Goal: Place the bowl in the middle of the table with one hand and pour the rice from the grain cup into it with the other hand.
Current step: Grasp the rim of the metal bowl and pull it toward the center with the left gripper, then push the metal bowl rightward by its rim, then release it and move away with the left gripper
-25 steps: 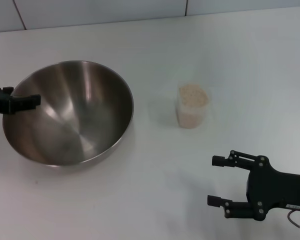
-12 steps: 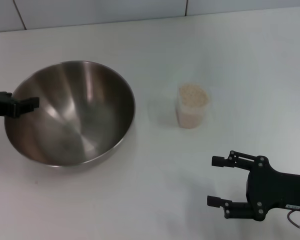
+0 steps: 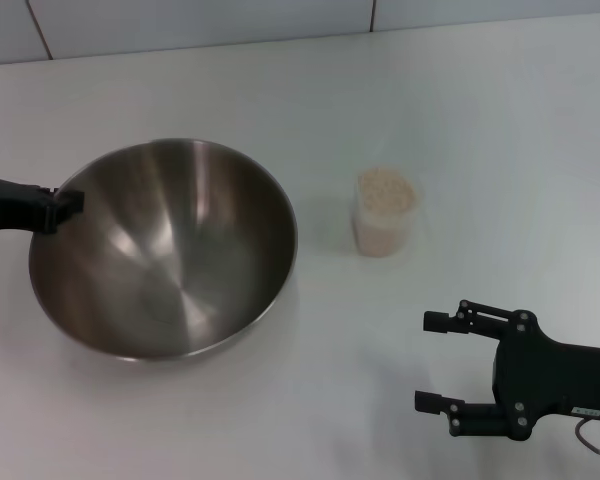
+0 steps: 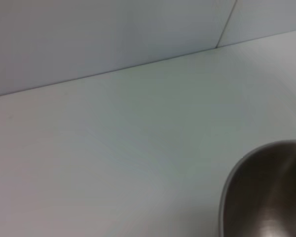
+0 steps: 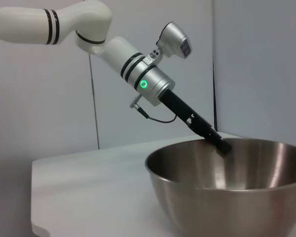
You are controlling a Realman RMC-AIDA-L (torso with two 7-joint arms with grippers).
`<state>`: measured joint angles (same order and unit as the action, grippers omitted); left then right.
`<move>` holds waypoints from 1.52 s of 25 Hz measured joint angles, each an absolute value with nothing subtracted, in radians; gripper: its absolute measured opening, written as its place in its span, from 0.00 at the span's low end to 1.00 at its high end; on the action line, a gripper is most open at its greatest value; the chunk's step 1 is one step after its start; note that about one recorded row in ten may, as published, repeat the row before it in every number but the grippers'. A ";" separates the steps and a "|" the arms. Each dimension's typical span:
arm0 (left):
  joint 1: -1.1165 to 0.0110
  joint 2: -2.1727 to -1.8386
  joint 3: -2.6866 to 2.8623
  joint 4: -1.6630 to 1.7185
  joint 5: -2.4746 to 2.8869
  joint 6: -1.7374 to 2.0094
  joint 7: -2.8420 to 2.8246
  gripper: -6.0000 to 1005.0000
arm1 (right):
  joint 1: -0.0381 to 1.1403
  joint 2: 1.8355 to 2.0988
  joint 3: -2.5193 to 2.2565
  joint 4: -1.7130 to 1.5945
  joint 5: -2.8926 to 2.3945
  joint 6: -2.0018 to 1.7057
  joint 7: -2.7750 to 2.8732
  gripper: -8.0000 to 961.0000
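Observation:
The steel bowl (image 3: 165, 250) sits on the white table (image 3: 310, 400), left of centre; it also shows in the left wrist view (image 4: 266, 192) and the right wrist view (image 5: 232, 182). My left gripper (image 3: 62, 206) is shut on the bowl's left rim; the right wrist view shows it (image 5: 221, 145) clamped over the rim. The clear grain cup (image 3: 384, 213), full of rice (image 3: 385, 188), stands upright to the right of the bowl. My right gripper (image 3: 433, 362) is open and empty near the front right, well in front of the cup.
A grey wall (image 3: 180, 20) bounds the table at the back. The table's far corner and edge show in the right wrist view (image 5: 44, 227).
My left gripper has dragged the bowl to the right and a little toward the front, closer to the cup. The cup and the right arm have not moved.

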<state>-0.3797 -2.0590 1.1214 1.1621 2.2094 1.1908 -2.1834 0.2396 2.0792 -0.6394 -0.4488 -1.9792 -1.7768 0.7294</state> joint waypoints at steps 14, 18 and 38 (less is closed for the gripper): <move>-0.562 -2.049 0.931 1.000 2.212 1.302 -2.187 0.05 | 0.239 2.080 -0.640 -0.446 -1.985 -1.771 0.730 0.83; -0.590 -2.053 0.936 0.975 2.218 1.289 -2.181 0.05 | 0.239 2.080 -0.640 -0.445 -1.985 -1.771 0.730 0.83; -0.649 -2.066 0.950 0.880 2.251 1.232 -2.073 0.08 | 0.247 2.080 -0.638 -0.443 -1.984 -1.770 0.730 0.83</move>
<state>-0.6493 -2.0663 0.9500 0.8800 2.2507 1.2321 -2.0727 0.2470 2.0798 -0.6382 -0.4429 -1.9839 -1.7697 0.7303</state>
